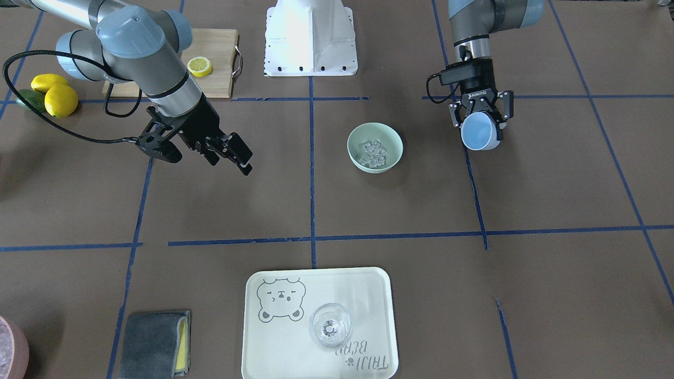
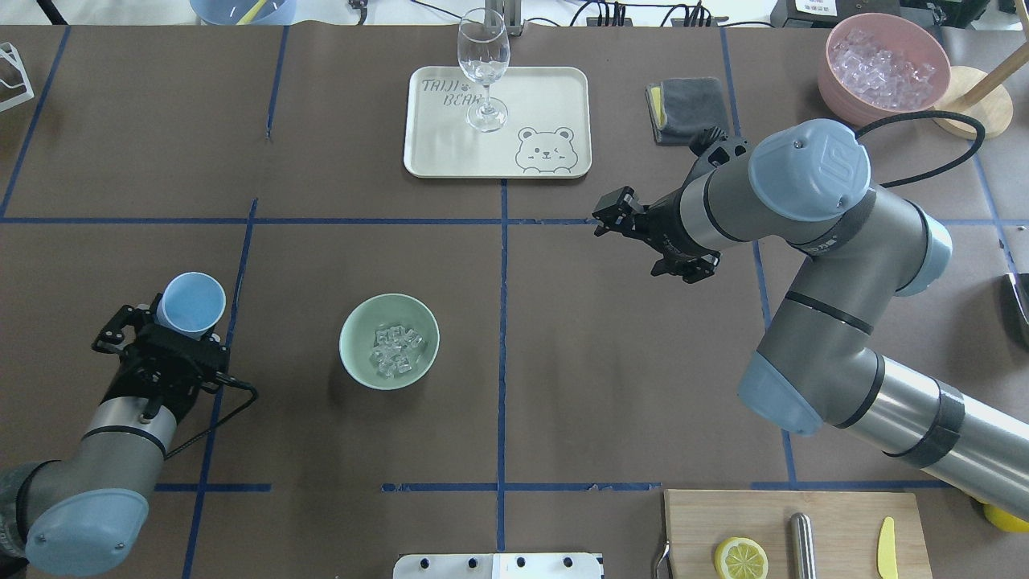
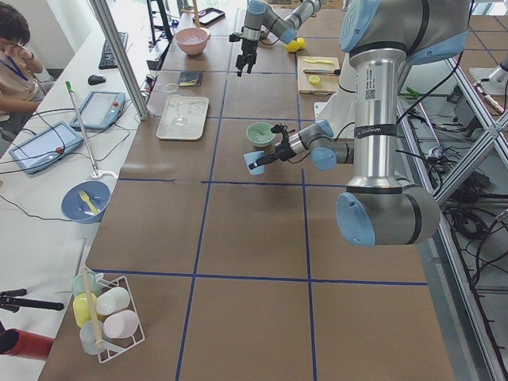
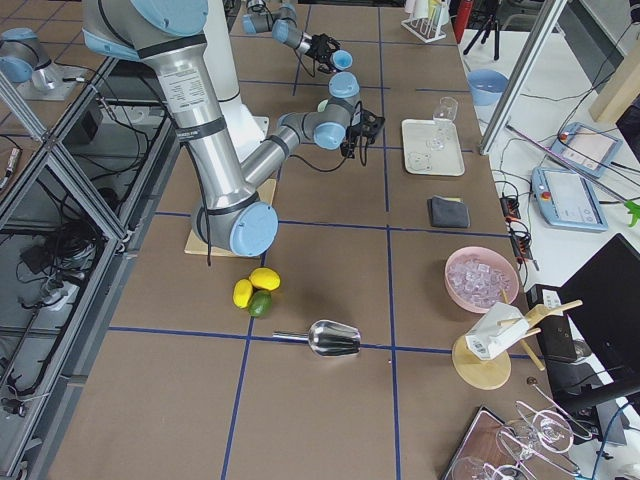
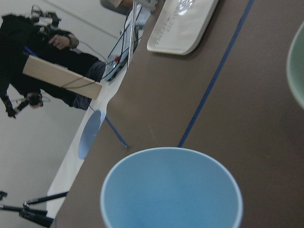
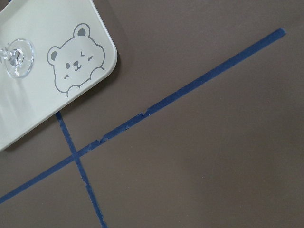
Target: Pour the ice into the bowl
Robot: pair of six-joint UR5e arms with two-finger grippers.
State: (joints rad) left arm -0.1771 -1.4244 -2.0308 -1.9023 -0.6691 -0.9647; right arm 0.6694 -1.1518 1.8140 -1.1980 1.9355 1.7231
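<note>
The mint-green bowl stands upright near the table's middle, with a small heap of clear ice cubes inside it. My left gripper is shut on a light blue cup, held tilted a short way beside the bowl, apart from it. In the left wrist view the cup looks empty and the bowl's rim shows at the right edge. My right gripper is open and empty, hovering over bare table far from the bowl.
A cream bear tray holds a clear wine glass. A pink bowl of ice, a grey cloth, a cutting board with a lemon half, and lemons lie around the edges.
</note>
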